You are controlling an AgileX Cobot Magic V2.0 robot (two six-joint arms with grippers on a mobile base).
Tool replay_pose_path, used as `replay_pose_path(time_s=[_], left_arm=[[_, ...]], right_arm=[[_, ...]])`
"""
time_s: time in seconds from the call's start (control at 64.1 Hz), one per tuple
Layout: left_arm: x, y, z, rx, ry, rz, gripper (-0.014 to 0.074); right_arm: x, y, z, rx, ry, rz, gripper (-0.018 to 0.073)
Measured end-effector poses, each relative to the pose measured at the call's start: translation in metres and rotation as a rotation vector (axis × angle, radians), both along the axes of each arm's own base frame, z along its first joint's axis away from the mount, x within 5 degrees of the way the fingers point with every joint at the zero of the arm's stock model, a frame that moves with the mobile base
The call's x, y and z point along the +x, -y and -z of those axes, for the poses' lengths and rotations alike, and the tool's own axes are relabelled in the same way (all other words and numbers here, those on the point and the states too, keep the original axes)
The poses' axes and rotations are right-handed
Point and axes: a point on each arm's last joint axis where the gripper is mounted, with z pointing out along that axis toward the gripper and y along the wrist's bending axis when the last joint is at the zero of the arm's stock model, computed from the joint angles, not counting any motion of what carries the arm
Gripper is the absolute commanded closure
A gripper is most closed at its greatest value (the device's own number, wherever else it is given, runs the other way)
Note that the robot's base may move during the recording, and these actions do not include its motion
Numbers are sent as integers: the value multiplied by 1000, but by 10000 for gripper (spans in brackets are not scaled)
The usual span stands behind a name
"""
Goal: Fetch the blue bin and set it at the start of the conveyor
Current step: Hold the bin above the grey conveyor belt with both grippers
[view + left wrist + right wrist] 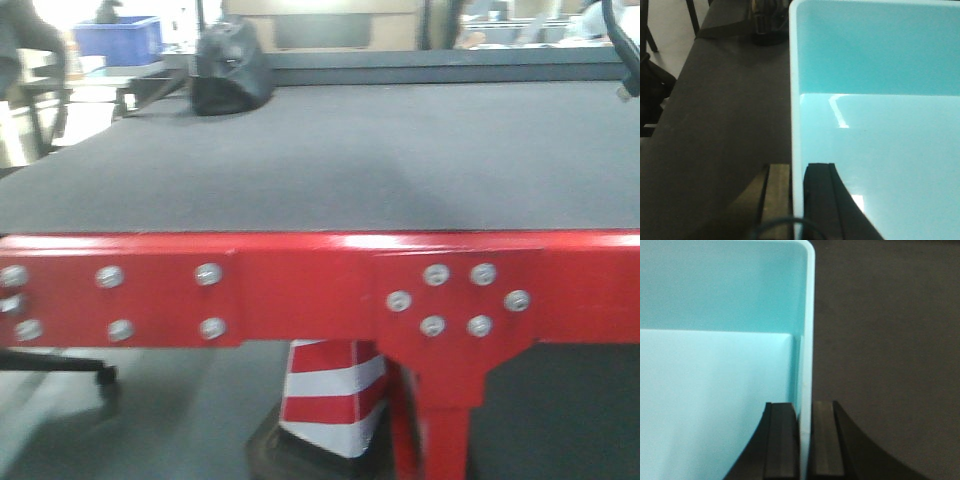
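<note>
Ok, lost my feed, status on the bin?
Left gripper and right gripper clamped on bin walls. Bin over belt, contact unclear. Bag on belt, ahead-left.

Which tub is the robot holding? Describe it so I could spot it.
Find the wide dark grey belt edged by a red frame. There the left gripper and right gripper each clamp a wall of the turquoise bin: pale, smooth-walled, unlike the royal-blue crate far behind.
</note>
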Motion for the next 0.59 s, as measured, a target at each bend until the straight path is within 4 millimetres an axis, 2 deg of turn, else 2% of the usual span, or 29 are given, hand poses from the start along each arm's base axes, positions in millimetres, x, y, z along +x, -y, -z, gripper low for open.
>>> replay_pose_path(time_s=[0.593], left_arm=[[0, 0, 0, -2, -1, 1, 708]], right_arm=[[1, 0, 1, -1, -4, 1, 713]])
